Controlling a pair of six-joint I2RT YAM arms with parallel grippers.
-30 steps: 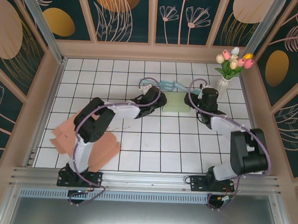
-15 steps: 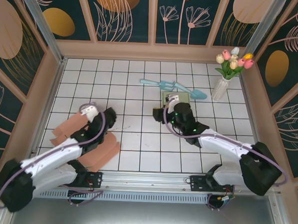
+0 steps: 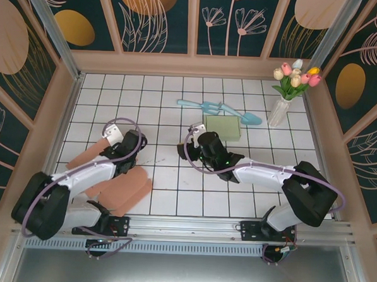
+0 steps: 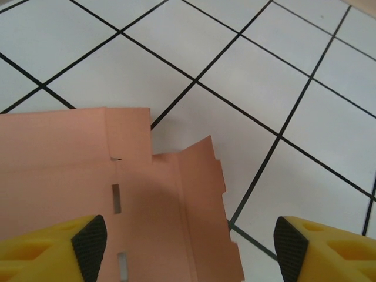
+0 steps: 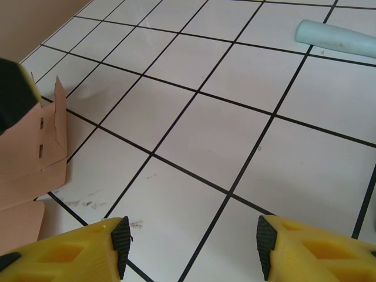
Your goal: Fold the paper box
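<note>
The paper box is a flat pink cardboard sheet lying at the near left of the tiled table. In the left wrist view its slotted panel and notched flap lie directly under my left gripper, whose jaws stand open above it without touching. From above, the left gripper hovers over the sheet's far edge. My right gripper is open over bare tiles near the table's middle, pointing left. Its wrist view shows open jaws with nothing between them and the box's raised flap at the left.
A green pad lies at the back centre, with light blue tools just behind it; one blue handle shows in the right wrist view. A vase of tulips stands back right. Wooden walls ring the table.
Both grippers have left the green pad at the back. The left arm has swung back over the pink sheet and opened a little wider; the right has moved to the table's middle.
</note>
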